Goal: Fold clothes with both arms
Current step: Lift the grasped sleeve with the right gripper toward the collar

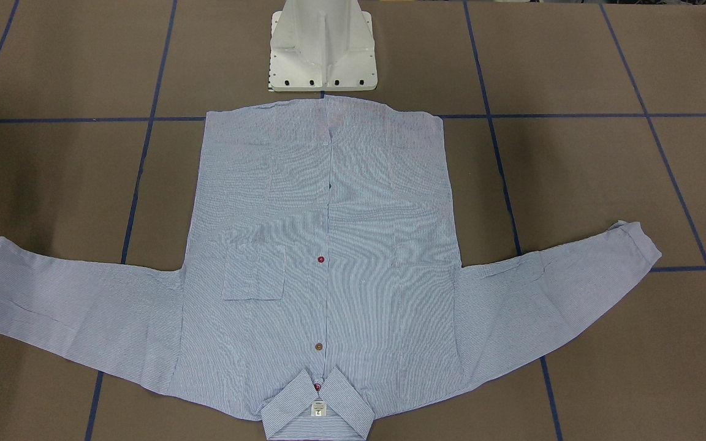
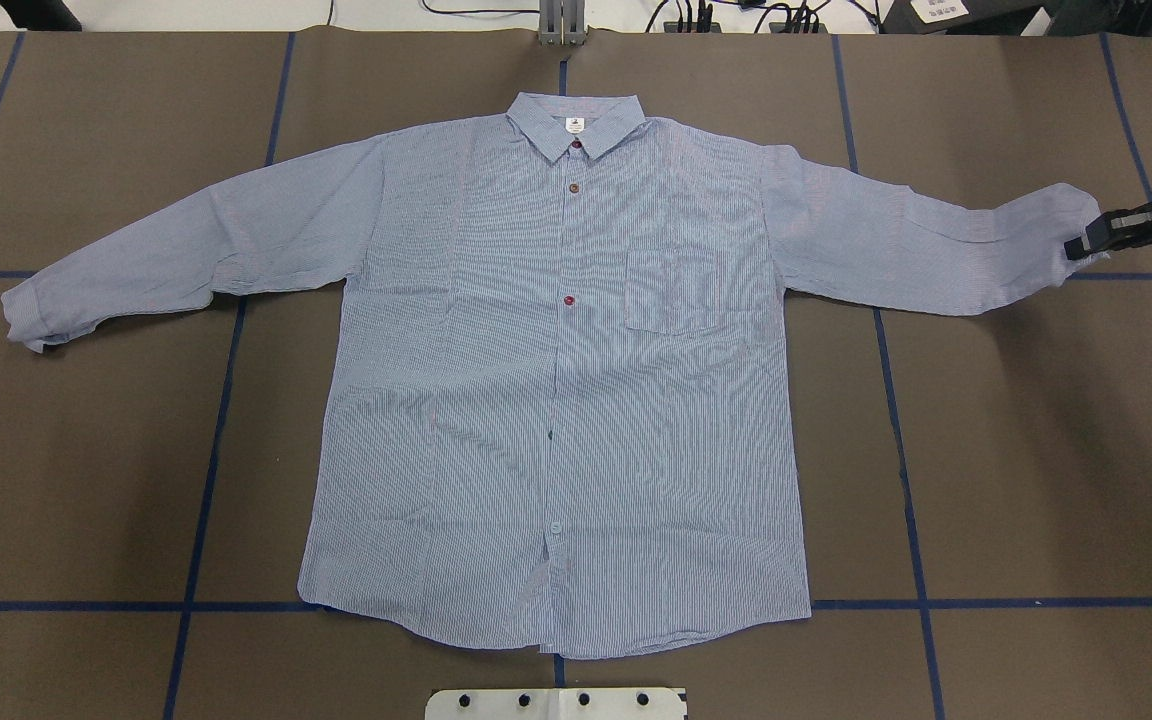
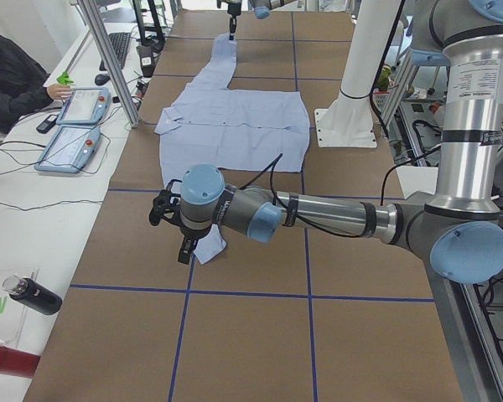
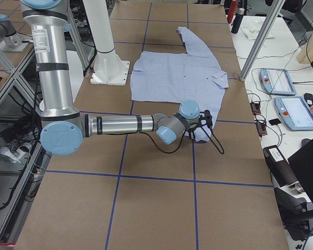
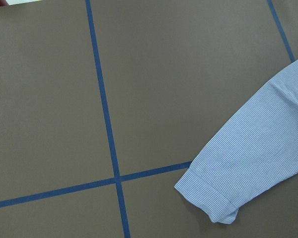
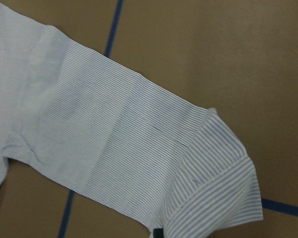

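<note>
Right jaws pinch cuff (image 2: 1066,215) — finely striped shirt (image 2: 556,420), spread flat

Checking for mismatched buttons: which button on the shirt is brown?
The second button below the collar, between the red collar button and the red chest button.

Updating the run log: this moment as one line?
shirt flat, sleeves spread | right tool at one cuff, grip unclear | left tool near other cuff, grip unclear | folds none
</note>
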Robot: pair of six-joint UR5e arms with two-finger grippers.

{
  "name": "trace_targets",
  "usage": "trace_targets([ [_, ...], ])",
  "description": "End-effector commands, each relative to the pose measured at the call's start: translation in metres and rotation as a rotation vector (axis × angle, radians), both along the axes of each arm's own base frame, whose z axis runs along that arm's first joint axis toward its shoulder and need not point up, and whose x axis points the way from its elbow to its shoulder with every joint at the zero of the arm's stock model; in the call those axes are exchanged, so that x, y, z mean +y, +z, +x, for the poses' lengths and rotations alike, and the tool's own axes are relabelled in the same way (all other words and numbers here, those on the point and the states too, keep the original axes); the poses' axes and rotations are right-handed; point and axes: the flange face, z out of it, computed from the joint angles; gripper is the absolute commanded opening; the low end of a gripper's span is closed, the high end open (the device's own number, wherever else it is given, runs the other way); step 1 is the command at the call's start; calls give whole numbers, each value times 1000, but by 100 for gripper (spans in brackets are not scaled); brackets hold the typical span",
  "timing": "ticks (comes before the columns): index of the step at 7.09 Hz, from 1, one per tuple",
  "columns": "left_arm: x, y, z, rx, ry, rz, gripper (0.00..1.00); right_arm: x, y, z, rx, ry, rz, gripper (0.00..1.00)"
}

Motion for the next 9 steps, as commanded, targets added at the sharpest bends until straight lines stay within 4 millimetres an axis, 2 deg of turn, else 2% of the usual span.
trace_targets([
  [1, -1, 1, 0, 1, 1, -1, 99, -24, -99, -14, -108, -66, 134, 0],
  [2, -1, 1, 0, 1, 1, -1, 99, -46, -144, -24, -124, -74, 166, 0],
  [3, -1, 1, 0, 1, 1, -3, 99, -68, -200, -34, -135, -75, 178, 0],
  [4, -1, 2, 0, 1, 1, -4, 99, -76, -237, -38, -156, -77, 191, 0],
  [5, 0, 4, 0, 1, 1, -7, 99, -79, -275, -41, -192, -74, 202, 0],
  [7, 2, 5, -1, 0, 0, -9, 99, -73, -338, -54, -241, -80, 239, 0],
  [8, 1, 7, 0, 0, 2, -11, 99, -69, -371, -74, -263, -99, 245, 0],
  [9, 1, 11, 0, -1, 3, -18, 99, -70, -391, -98, -267, -90, 243, 0],
])
